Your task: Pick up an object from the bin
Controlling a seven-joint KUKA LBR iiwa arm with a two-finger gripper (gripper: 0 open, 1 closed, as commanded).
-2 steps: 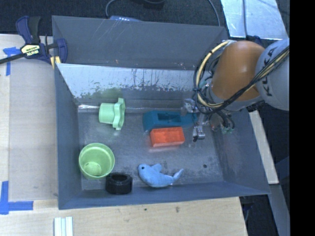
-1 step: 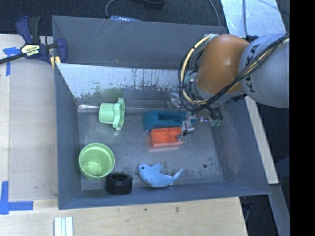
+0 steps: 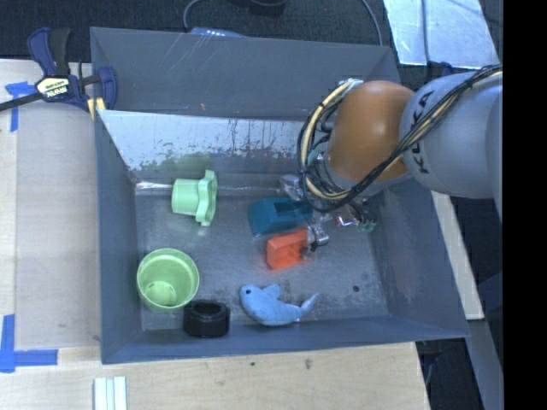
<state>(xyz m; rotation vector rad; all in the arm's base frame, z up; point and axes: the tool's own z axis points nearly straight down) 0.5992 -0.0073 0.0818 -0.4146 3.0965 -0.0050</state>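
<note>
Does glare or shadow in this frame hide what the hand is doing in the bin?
Camera view: pale glare streaks the back wall of the grey metal bin. The floor looks evenly lit, without hard shadows. The orange wrist cover overhangs the hand, so its state beside the orange-red block and teal block cannot be read.

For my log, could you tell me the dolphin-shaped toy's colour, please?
The dolphin-shaped toy is light blue, clearest in the camera view.

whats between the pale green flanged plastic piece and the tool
In the camera view, a teal plastic block lies between them, close by the tool.
</note>
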